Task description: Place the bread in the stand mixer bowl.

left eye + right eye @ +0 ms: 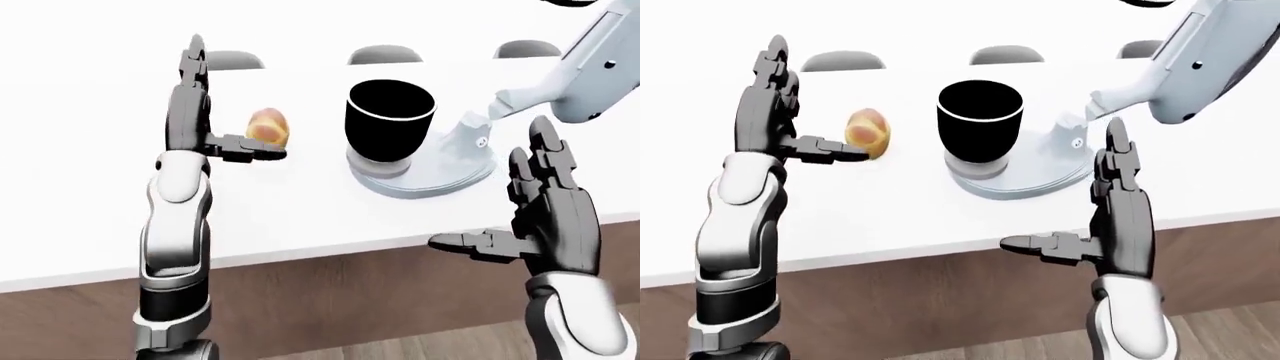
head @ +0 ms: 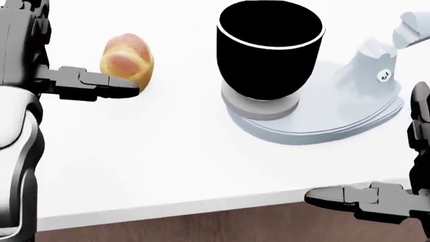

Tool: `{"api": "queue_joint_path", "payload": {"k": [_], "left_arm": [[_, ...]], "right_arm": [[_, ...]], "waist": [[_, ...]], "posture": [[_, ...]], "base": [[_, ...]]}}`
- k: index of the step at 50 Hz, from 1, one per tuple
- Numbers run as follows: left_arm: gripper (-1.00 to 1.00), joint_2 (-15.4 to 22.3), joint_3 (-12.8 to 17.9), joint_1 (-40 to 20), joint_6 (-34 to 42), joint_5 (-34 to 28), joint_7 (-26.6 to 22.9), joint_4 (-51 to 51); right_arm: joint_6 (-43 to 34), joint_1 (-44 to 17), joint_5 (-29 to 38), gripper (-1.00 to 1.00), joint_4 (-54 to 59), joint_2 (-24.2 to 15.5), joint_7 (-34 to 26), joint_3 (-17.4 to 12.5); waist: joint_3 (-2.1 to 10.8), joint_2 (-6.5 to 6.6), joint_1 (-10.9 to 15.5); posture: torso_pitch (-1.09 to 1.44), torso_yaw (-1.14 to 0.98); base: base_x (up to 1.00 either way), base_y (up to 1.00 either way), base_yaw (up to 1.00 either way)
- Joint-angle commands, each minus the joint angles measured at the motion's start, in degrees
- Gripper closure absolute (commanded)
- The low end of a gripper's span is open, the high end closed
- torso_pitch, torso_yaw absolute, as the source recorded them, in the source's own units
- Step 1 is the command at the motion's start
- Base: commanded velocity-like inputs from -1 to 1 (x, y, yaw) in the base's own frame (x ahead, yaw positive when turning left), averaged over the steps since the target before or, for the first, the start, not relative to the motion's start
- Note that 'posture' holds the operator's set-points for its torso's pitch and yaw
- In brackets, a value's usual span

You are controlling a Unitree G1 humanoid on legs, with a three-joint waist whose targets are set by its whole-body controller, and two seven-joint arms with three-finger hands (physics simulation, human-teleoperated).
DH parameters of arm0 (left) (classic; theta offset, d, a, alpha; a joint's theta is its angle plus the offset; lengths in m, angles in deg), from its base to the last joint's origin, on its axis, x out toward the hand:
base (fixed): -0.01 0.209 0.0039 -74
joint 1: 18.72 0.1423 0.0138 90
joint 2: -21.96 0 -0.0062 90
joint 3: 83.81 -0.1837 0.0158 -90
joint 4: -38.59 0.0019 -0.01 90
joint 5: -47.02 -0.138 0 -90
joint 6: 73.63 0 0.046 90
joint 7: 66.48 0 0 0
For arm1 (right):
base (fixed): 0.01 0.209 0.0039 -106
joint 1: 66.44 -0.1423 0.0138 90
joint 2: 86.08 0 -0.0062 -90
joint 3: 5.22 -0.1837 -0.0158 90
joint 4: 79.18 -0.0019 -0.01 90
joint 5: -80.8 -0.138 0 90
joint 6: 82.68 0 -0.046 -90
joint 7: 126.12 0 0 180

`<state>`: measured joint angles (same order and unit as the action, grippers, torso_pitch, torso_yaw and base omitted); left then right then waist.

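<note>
Clearly the left hand (image 1: 205, 112) has not closed on anything: its two long fingers stand straight up while the thumb (image 2: 90, 83) juts sideways, its tip crossing just below the bread (image 2: 127, 63) in the head view, though whether it touches the roll cannot be told. That spread pose reads as a hand set beside the roll, ready to close round it. The right hand (image 1: 1110, 225) is likewise spread, fingers upright and thumb pointing toward the view's left, holding nothing; it hangs off the near edge of the table (image 1: 300, 225), well apart from the bread, probably kept out of the way while the left does the work. The bread lies on the white tabletop, left of the stand mixer bowl (image 1: 390, 120) and near it, not inside. It is a small rounded roll, golden tan with a darker orange-brown patch, and looks easy to enclose. The bowl is black with a thin pale rim line, seated on the mixer base (image 2: 322, 121), and the mixer head (image 1: 600, 60) is tilted up, leaving the mouth free for a drop from above.
</note>
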<state>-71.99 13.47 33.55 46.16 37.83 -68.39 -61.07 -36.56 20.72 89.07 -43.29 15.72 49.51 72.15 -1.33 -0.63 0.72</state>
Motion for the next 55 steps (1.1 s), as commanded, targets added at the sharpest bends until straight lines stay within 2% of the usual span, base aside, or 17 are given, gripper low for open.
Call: {"api": "queue_joint_path", "payload": {"k": [1, 9, 11, 15, 20, 22, 35, 55], "left_arm": [[-1.00, 1.06, 0.29, -2.91, -4.09, 0.10, 1.24, 1.13], [-1.00, 3.81, 0.61, -9.48, -8.72, -0.53, 2.21, 12.71], [-1.00, 4.07, 1.36, -11.25, -9.91, 1.15, 2.07, 16.65], [-1.00, 5.88, 0.82, -14.71, -11.83, 1.29, 2.14, 22.43], [-1.00, 5.74, -0.12, -15.75, -14.81, 0.61, 0.18, 29.45], [-1.00, 5.10, 0.51, -16.30, -13.10, 2.96, -2.28, 30.94], [-1.00, 5.76, -0.42, -20.50, -20.66, 1.31, -2.96, 46.10], [-1.00, 3.68, -1.52, -20.91, -23.65, 1.00, -4.71, 50.40]], "right_arm": [[1.51, -0.97, 0.27, -1.00, -1.92, -0.32, 0.22, 0.01], [1.96, -1.15, 0.02, -1.00, -1.28, -0.50, -0.11, -0.30], [1.91, -1.16, 0.08, -1.00, -1.32, -0.50, -0.11, -0.20], [1.77, -1.32, 0.23, -1.00, -1.30, -0.55, -0.15, -0.03], [1.44, -1.38, 0.35, -1.00, -1.60, -0.56, -0.23, 0.02], [1.57, -1.38, 0.40, -1.00, -1.39, -0.55, -0.21, 0.07], [2.10, -1.45, 0.56, -1.00, -0.97, -0.58, -0.36, 0.05], [1.85, -1.28, 0.54, -1.00, -1.48, -0.53, -0.49, -0.04]], "waist": [[1.00, -0.10, 0.08], [1.26, 0.15, -0.17], [1.31, 0.16, -0.19], [1.49, 0.24, -0.18], [1.60, 0.21, -0.18], [1.74, 0.23, -0.15], [2.05, 0.08, -0.29], [1.92, 0.04, -0.42]], "posture": [[0.00, 0.00], [0.00, 0.00], [0.00, 0.00], [0.00, 0.00], [0.00, 0.00], [0.00, 0.00], [0.00, 0.00], [0.00, 0.00]], "base": [[0.00, 0.00, 0.00], [0.00, 0.00, 0.00], [0.00, 0.00, 0.00], [0.00, 0.00, 0.00], [0.00, 0.00, 0.00], [0.00, 0.00, 0.00], [0.00, 0.00, 0.00], [0.00, 0.00, 0.00]]}}
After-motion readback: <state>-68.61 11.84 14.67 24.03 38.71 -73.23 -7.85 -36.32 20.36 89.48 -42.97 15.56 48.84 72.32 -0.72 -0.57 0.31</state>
